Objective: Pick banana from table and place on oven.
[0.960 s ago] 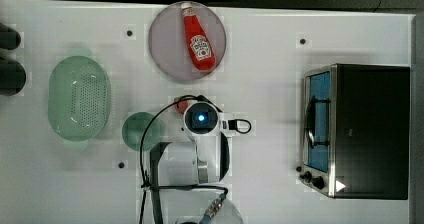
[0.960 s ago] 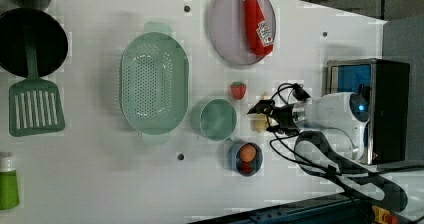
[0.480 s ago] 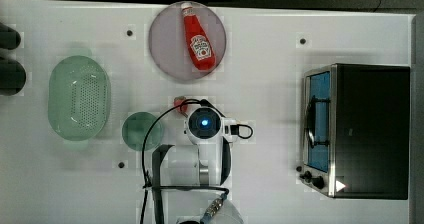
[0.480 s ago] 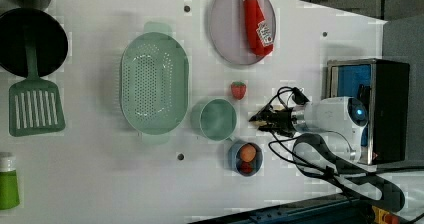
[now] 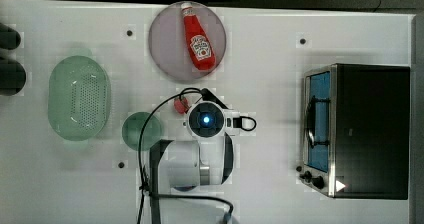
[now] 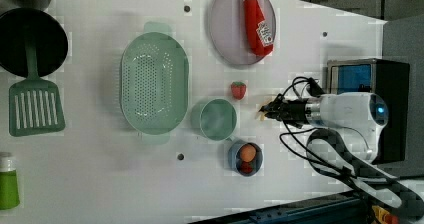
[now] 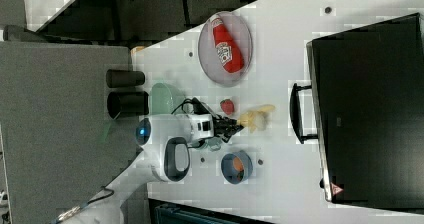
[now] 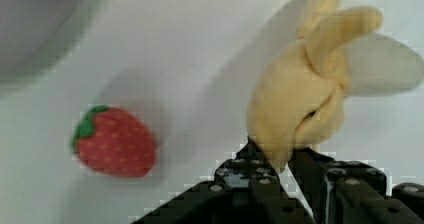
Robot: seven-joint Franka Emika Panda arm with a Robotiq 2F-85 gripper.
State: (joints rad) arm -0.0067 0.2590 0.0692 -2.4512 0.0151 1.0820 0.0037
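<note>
Between the black fingertips in the wrist view sits the stem end of the banana point(image 8: 300, 109): the gripper point(image 8: 285, 159) is nearly closed, pinching that pale yellow end, while the peel strips and whitish flesh splay away beyond the tips. In the right view the gripper point(image 7: 231, 127) reaches out from the white wrist, and the banana point(image 7: 255, 116) extends from the tips toward three o'clock, over the white table point(image 7: 280, 59); whether it touches the surface or hangs just above it cannot be told. The left view shows the gripper point(image 6: 267, 111) pointing toward nine o'clock with a sliver of the banana point(image 6: 262, 113) at its tips.

The strawberry point(image 8: 116, 141) lies near the fruit, apart from it; in the right view the strawberry point(image 7: 227, 106) is at about twelve o'clock from the fingers. Farther out at twelve o'clock in the right view, a ketchup bottle point(image 7: 226, 50) lies on a round plate point(image 7: 207, 54). At three o'clock, well apart, stands the oven point(image 7: 370, 109), its handle facing the fruit. At six o'clock is a small blue bowl point(image 7: 226, 166).
</note>
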